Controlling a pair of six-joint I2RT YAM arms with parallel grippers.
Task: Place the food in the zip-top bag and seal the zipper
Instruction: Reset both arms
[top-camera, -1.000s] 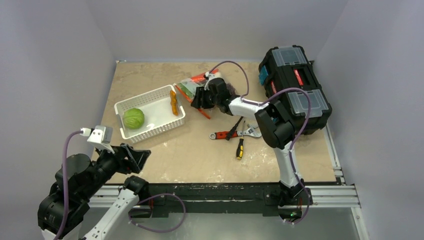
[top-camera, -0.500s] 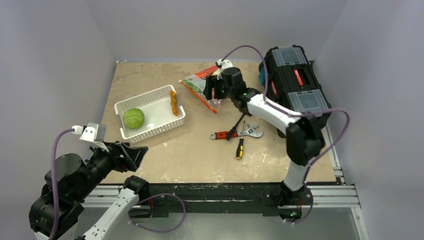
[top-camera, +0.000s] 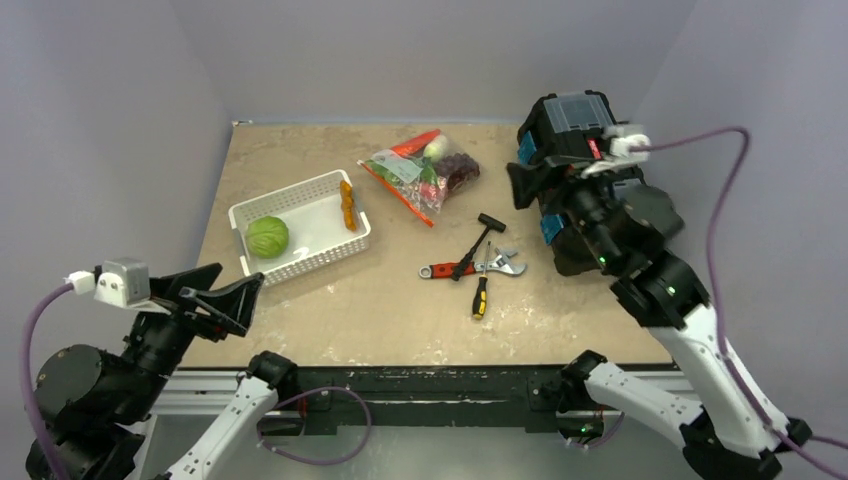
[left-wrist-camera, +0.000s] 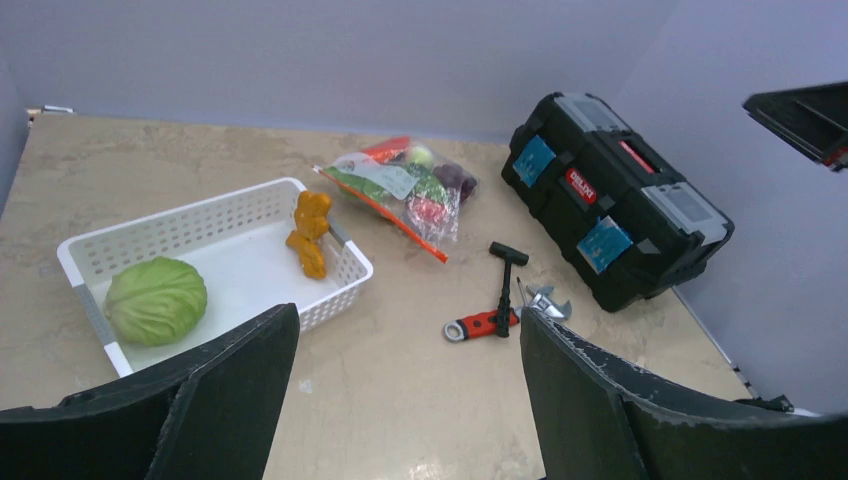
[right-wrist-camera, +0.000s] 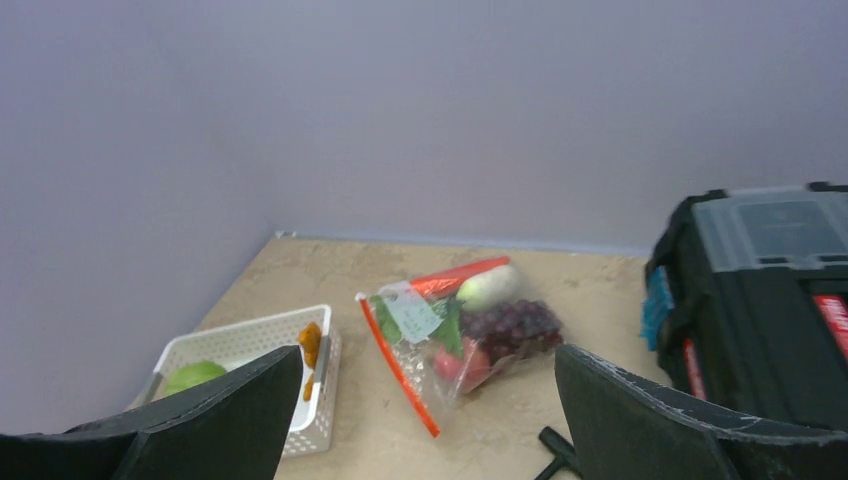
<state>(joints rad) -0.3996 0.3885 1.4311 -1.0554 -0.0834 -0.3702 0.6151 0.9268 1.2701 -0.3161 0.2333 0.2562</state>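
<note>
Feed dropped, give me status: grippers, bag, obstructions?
Left gripper open, empty; right gripper open, empty. Zip-top bag on table, seal unclear. Cabbage, orange piece in basket. Tools apart from bag.

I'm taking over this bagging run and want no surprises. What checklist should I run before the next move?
1. All food in the zip-top bag: not ok; green cabbage and small orange piece lie in the white basket.
2. Left gripper open, empty: ok.
3. Right gripper open, empty: ok.
4. Zipper sealed: cannot tell.
5. Tools apart from bag and basket: ok.
</note>
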